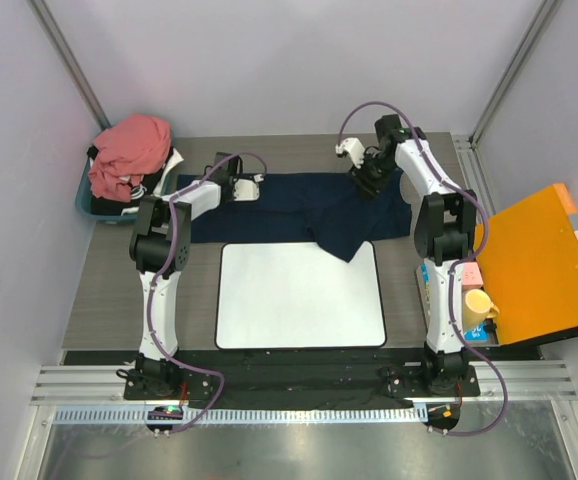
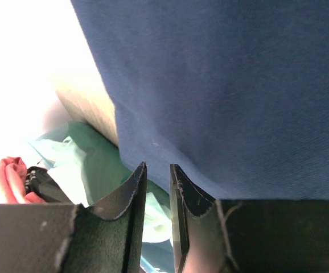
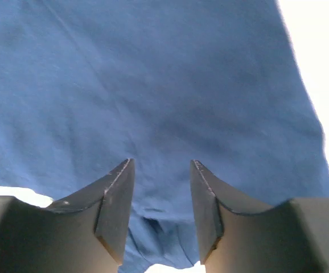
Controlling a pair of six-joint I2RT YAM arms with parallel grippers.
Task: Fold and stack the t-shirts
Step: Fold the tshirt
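The dark navy t-shirt (image 1: 299, 210) lies spread out and rumpled along the back of the table, one corner overlapping the white mat. The salmon-pink t-shirt (image 1: 129, 150) is heaped in a basket at the back left; it also shows in the left wrist view (image 2: 11, 177). My left gripper (image 1: 245, 190) is at the navy shirt's left end; its jaws (image 2: 157, 168) stand a narrow gap apart with nothing between them, at the cloth's edge (image 2: 221, 85). My right gripper (image 1: 369, 180) is low over the shirt's right part, open (image 3: 161, 162), with navy cloth (image 3: 153, 85) beneath and nothing gripped.
The white mat (image 1: 299, 300) lies at the table's middle front. A teal basket (image 1: 85, 198) stands at the back left corner and shows in the left wrist view (image 2: 90, 165). A flat orange panel (image 1: 539, 265) and a box with small items (image 1: 469, 305) sit on the right.
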